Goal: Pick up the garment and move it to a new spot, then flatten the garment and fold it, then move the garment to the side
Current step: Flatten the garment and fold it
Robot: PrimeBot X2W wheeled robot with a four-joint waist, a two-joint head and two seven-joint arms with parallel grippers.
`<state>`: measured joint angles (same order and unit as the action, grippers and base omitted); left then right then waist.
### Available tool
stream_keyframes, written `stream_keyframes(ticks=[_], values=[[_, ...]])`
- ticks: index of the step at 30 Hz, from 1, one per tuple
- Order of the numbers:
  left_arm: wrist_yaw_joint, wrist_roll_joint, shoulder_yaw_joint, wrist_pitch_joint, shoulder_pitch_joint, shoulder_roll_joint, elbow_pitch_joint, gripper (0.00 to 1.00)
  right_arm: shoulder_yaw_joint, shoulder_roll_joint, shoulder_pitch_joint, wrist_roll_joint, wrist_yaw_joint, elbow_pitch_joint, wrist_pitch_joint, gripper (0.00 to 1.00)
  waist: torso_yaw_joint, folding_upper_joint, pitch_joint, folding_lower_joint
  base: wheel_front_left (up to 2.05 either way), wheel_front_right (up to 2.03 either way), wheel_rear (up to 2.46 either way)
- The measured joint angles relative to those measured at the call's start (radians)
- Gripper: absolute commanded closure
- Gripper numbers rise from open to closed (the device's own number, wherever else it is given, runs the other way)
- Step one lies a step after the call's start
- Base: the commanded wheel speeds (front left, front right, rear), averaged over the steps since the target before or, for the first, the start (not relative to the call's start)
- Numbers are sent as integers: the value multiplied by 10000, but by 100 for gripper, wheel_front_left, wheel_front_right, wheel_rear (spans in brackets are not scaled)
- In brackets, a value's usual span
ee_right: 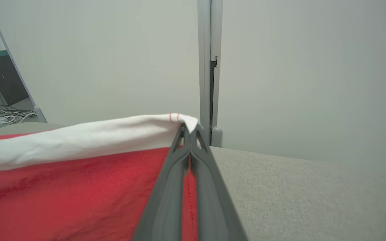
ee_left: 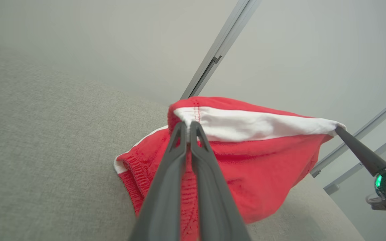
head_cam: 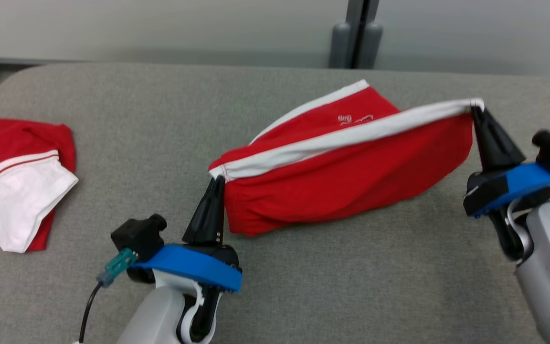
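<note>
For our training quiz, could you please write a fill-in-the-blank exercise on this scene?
The left gripper and right gripper hold the red garment by its ___ band.
Both grippers are ___ on it.
A second garment lies on the table at the robot's ___.
Missing words: white; shut; left.

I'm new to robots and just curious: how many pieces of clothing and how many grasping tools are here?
Garments: 2, the held red garment and the red-and-white garment at the left.
Tools: 2, left tool and right tool, both shut on the held red garment.
Total: 4
</note>
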<state>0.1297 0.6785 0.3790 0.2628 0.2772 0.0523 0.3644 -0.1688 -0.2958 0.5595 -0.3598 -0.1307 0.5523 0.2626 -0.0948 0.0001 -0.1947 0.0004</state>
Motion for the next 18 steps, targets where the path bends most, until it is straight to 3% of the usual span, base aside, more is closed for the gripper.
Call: stream_keyframes(ticks=[5,18], values=[[0,568,188,0,1247,-27,407,100,-408,-464,2017,127,0,1260,0,100,-478,1,-953,0,0,0,0],[-161,1685,1195,0,2765,-10,571,100,-1212,-723,4877,596,0,3814,-13,100,-1588,2,-2754,-1,0,0,0]])
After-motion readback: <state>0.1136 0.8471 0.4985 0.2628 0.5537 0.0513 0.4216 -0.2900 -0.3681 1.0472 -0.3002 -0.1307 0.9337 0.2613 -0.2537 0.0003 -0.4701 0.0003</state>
